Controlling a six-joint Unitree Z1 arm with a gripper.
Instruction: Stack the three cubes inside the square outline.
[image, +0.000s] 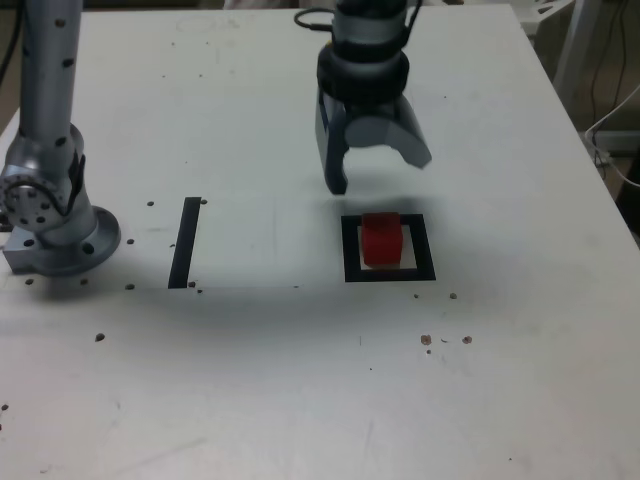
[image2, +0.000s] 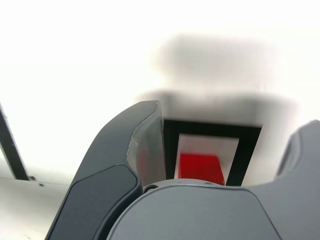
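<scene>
Cubes: 1 red cube (image: 380, 241) inside 1 square outline (image: 350, 250), gripper (image: 378, 168) spread above.

My jaws hang spread over the table (image: 300, 400), clear of the red cube (image: 380, 240) sitting alone inside the square outline (image: 389, 275). Nothing stands above that cube. Wide bare tabletop lies on the near side and to the right; only the flat black strip (image: 185, 243) and my own base (image: 60, 235) sit off at the exterior view's left
</scene>
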